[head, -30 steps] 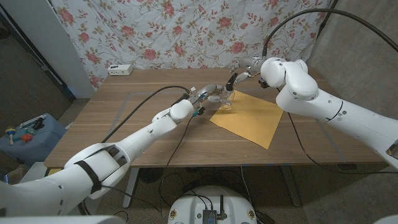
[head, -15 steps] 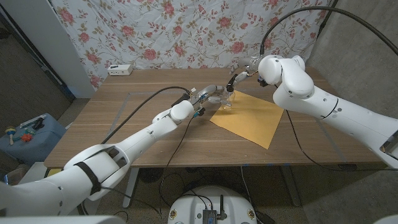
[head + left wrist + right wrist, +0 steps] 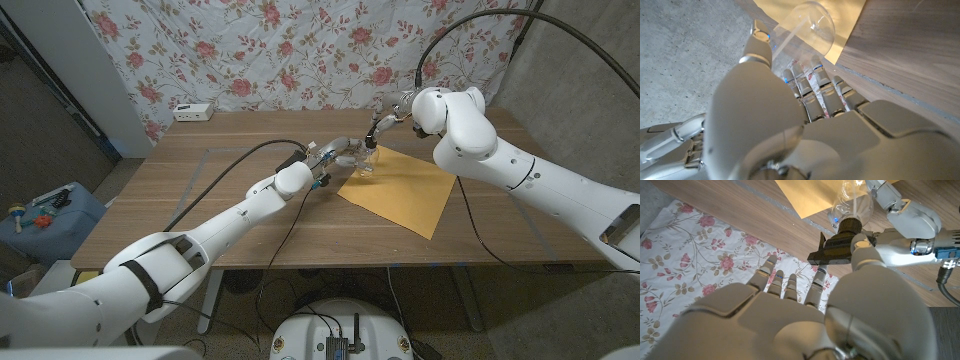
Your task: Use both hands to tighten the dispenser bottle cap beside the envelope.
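A clear bottle (image 3: pixel 852 202) is capped in black (image 3: pixel 840 242). The envelope (image 3: pixel 400 187) is coloured mustard yellow, the table (image 3: pixel 200 200) brown wood. White cloth (image 3: pixel 300 50) is patterned with pink roses. Both arms (image 3: pixel 520 170) are finished in white.

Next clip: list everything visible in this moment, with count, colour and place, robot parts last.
Dispenser bottle: one, clear with a black pump cap, at the envelope's far corner.
Envelope: one, yellow-brown, on the table right of centre.
Table: one, wooden.
White box: one, at the table's far left edge.
Floral cloth: one, white with pink roses, behind the table.
Blue case: one, on the floor to the left.
Left hand: one, silver-grey, holds the bottle's body.
Right hand: one, silver-grey, fingers at the black cap.
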`<state>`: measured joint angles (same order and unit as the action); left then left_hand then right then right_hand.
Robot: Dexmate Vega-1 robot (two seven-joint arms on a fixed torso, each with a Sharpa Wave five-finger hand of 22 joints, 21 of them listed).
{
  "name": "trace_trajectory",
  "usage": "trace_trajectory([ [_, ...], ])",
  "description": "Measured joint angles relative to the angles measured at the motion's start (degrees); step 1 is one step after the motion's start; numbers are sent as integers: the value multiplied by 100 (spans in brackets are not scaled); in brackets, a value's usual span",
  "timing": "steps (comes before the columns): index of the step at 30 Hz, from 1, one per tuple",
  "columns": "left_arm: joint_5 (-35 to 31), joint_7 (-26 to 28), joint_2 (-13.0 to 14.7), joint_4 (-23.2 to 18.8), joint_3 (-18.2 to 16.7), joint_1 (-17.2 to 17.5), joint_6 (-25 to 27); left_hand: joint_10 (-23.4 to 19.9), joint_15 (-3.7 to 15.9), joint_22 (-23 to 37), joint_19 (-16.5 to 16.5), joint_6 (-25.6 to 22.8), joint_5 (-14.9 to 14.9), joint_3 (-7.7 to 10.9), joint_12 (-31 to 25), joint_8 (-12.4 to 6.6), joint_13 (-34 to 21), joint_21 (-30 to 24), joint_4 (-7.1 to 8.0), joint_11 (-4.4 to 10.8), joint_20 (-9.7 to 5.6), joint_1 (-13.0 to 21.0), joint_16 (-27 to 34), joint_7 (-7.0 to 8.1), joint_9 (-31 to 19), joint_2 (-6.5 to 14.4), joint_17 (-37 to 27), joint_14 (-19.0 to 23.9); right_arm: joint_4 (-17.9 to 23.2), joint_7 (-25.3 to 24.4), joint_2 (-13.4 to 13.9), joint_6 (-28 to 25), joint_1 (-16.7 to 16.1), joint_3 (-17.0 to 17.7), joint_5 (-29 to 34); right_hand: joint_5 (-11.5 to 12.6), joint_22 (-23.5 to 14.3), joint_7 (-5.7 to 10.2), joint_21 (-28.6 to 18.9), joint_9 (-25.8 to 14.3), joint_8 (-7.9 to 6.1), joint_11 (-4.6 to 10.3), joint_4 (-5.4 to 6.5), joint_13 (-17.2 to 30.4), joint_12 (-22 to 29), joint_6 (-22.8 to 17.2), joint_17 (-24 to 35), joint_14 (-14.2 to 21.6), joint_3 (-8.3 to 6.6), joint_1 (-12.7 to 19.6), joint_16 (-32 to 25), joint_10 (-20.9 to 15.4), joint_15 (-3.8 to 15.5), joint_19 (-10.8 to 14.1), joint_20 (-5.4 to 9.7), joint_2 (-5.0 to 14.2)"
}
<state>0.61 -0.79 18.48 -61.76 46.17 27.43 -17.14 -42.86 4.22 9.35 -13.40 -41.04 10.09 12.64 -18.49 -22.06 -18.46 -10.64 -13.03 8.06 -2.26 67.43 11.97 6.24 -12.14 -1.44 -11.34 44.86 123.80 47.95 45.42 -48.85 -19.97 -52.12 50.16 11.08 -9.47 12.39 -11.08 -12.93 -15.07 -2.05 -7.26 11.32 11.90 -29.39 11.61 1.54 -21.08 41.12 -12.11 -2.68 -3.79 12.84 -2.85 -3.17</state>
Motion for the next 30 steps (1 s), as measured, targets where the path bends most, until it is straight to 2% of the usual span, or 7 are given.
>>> trace_trajectory([
  [9,3,-17,-34,70,14,-42,-12,0,0,0,0,0,0,0,-11,0,0,0,0,0,0,0,-4,0,1,0,1,0,-125,99,-148,-62,-63,53,253,0,0,-1,0,0,-147,-7,54,0,3,-368,-8,103,53,-171,0,-136,42,113,70,-21],
  [12,5,-24,-40,84,17,-51,-17,0,0,0,0,0,0,-1,-13,0,0,0,0,0,0,0,-5,0,1,0,2,0,-172,167,-207,-92,-75,59,355,0,0,-46,0,0,-187,-49,57,0,3,-453,-17,134,57,-194,-43,-197,72,176,72,-42],
  [25,7,-27,-56,120,22,-72,-28,0,0,0,0,0,-1,-1,-13,0,0,0,1,0,0,0,-22,0,5,0,4,0,-314,501,-423,-238,-100,0,985,-5,0,-308,0,1,-466,-41,93,0,91,-1167,-16,391,188,-423,-88,-555,162,391,163,-11],
  [30,10,-25,-57,122,23,-72,-28,0,0,0,0,0,10,-1,-10,0,0,0,1,0,0,0,-28,0,5,0,5,0,-378,625,-524,-240,-139,0,1259,-7,0,-371,0,2,-528,-64,110,0,91,-1353,-16,482,205,-513,-88,-702,197,468,179,-13],
])
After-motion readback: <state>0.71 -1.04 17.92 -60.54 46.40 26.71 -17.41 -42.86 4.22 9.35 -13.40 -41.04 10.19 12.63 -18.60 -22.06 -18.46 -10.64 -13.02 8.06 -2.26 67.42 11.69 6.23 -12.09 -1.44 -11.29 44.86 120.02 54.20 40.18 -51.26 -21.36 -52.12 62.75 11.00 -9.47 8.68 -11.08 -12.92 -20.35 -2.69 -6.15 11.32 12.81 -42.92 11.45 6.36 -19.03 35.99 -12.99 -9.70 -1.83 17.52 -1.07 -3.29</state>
